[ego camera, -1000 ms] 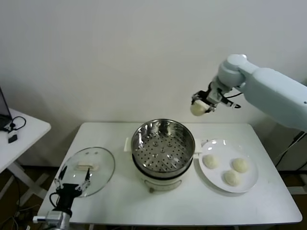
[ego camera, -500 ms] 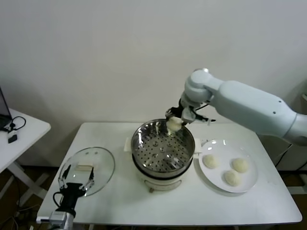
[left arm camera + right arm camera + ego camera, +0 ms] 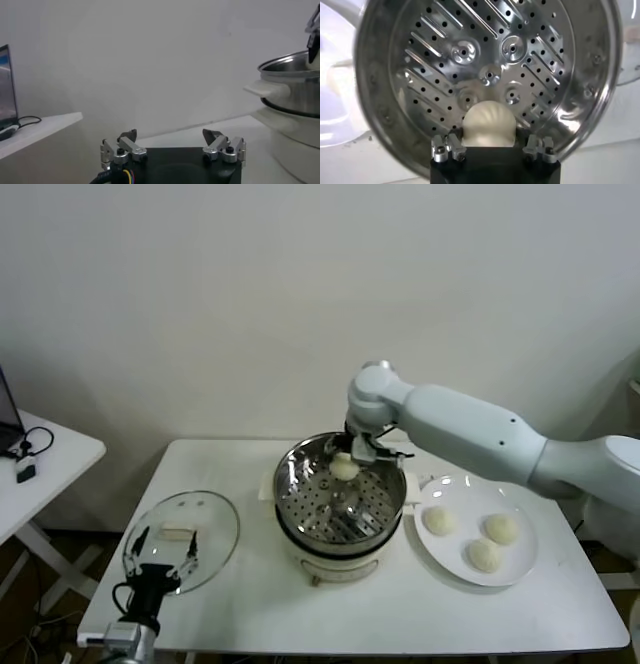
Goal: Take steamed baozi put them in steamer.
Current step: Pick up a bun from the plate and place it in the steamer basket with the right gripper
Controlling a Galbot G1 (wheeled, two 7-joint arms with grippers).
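The right hand [image 3: 345, 465] sits over the rear part of the steamer [image 3: 340, 492], at the centre of the head view, pinching one baozi [image 3: 344, 468] between its fingers. In the right wrist view this carried baozi [image 3: 488, 123] fills the gap between the two finger mounts and hangs above the perforated floor, apart from it. The bun is gripped from its sides with its domed top outward, which lets it be lowered flat onto the basket. It is held a little behind the centre of the basket, well inside the rim.

Three more baozi [image 3: 483, 536] lie on the white plate [image 3: 523, 566] at the right of the frame, just beside the steamer. This placement keeps each transfer short. The steamer basket holds no bun on its floor, so this appears to be the first of four transfers.

The glass lid [image 3: 183, 539] lies flat on the table [image 3: 400, 614] at the lower left, well apart from the steamer mouth, so the opening is unobstructed.

The left hand [image 3: 172, 148] is parked at the lower left of the head view, near the lid, with its fingers spread and holding nothing. A second small table [image 3: 45, 469] stands at the left edge.

Next step, by judgement: lower the bun until it rests on the perforated floor, then release.
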